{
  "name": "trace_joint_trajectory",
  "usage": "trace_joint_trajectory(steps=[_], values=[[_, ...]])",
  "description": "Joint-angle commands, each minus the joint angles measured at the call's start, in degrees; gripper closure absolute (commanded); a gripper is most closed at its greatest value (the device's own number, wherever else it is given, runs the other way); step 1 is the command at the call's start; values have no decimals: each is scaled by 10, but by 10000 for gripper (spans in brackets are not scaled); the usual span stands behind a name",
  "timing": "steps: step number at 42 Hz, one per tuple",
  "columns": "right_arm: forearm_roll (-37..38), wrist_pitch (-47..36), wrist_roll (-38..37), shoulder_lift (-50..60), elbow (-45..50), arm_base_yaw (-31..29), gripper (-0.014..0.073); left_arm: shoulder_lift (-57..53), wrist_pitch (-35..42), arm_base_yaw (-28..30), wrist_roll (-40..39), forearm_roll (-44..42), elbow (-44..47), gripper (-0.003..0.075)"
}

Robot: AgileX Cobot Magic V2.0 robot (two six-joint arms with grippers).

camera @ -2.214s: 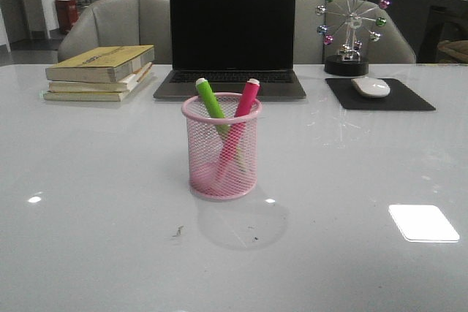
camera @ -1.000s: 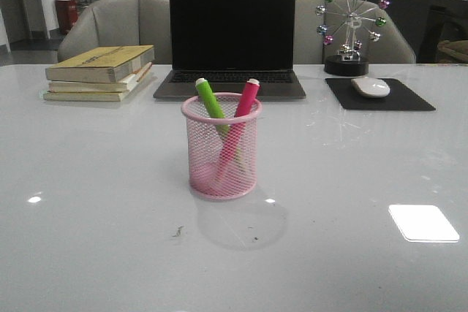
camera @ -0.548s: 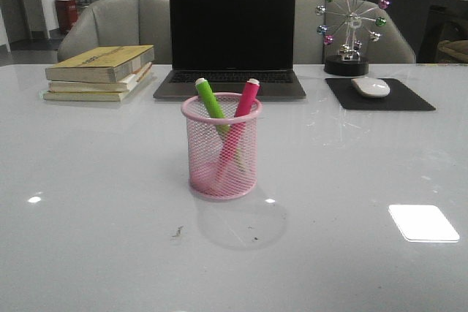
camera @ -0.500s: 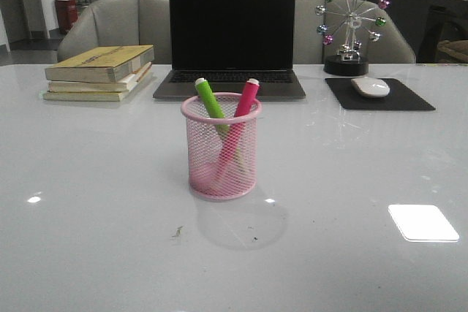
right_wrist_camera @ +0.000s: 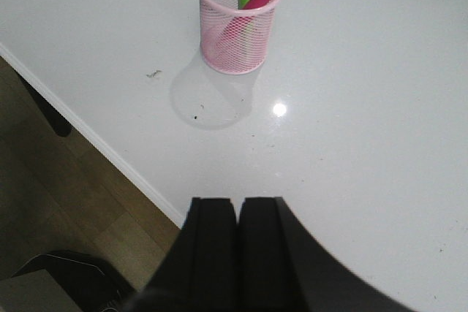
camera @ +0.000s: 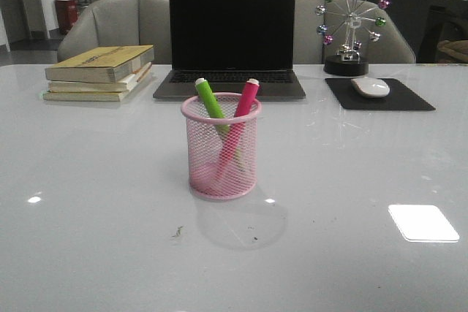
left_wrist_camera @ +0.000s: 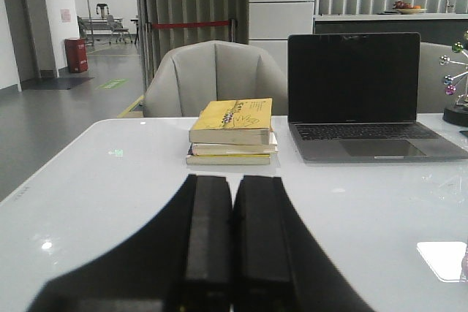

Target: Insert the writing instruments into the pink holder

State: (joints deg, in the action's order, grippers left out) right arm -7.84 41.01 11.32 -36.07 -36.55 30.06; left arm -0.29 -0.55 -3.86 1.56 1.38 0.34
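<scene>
- We see the white table (camera: 88, 180) carrying the pink holder (camera: 221, 147) mid-table, before the laptop (camera: 232, 34).
- Green marker (camera: 210, 100) and pink marker (camera: 245, 100) stand crossed inside it.
- Left tool (left_wrist_camera: 232, 253) and right tool (right_wrist_camera: 237, 253) are pressed together, empty.

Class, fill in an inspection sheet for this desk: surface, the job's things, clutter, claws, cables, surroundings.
Surface: glossy white table, small specks near the cup.
Job's things: green marker and pink marker both stand crossed inside the pink cup, caps up.
Clutter: books, laptop, mouse on a mat, wheel ornament.
Claws: left claw shut, empty; right claw shut, empty, out past the table edge.
Cables: nothing seen.
Surroundings: grey chairs, hallway behind.
</scene>
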Motion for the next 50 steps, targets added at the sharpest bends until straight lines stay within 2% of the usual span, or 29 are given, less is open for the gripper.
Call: trace_joint_trajectory(steps=[1, 23, 26, 29, 34, 39, 45, 50], values=[[3, -38, 3, 1, -17, -3, 537, -11, 52, -3, -5, 6, 2, 629], [3, -39, 3, 8, -14, -3, 537, -11, 52, -3, -5, 6, 2, 629], [18, -51, 3, 22, -6, -22, 537, -11, 52, -3, -5, 6, 2, 629], [17, -110, 3, 54, 22, -72, 537, -11, 52, -3, -5, 6, 2, 629], [16, -250, 2, 138, 112, -171, 537, -11, 52, -3, -5, 6, 2, 629], [-2, -347, 2, 228, 207, -250, 537, -11, 52, -3, -5, 6, 2, 629], [-27, -423, 2, 321, 317, -301, 537, -11, 52, -3, -5, 6, 2, 629], [-41, -452, 2, 361, 373, -313, 537, -11, 52, -3, -5, 6, 2, 629]])
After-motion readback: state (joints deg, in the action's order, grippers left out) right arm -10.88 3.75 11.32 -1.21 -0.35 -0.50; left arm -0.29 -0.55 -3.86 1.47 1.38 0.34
